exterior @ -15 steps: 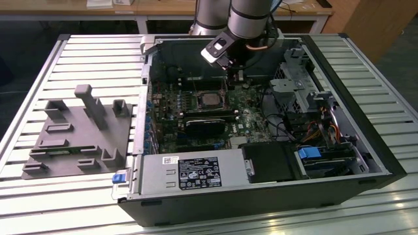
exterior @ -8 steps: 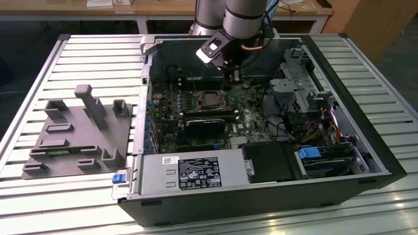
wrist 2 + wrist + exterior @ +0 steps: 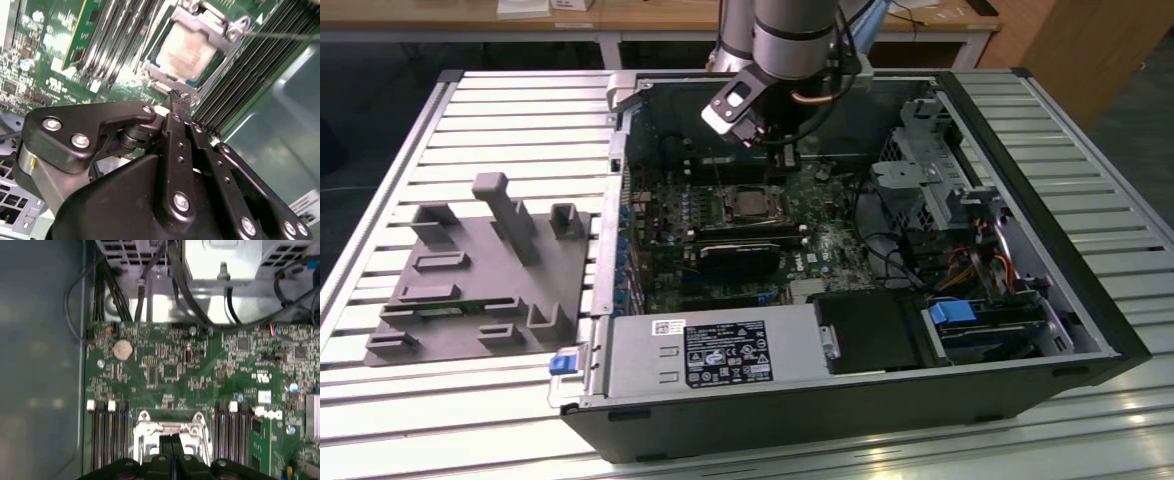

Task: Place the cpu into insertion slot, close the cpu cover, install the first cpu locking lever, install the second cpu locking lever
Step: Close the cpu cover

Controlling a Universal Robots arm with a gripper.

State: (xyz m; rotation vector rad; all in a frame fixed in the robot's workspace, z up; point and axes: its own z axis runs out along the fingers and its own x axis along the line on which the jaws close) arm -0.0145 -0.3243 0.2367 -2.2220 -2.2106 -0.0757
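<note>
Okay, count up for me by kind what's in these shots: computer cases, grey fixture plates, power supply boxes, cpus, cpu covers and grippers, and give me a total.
open computer case: 1
grey fixture plate: 1
power-supply box: 1
cpu: 1
cpu cover: 1
gripper: 1
Total: 6

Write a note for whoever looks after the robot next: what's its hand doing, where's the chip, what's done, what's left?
The gripper is shut, holds nothing, and hangs just above the insertion slot.
The cpu sits in the insertion slot, and the cpu cover lies down over it.
Done: cpu placed, cover closed.
Left: the two locking levers. I cannot tell whether either is latched.
</note>
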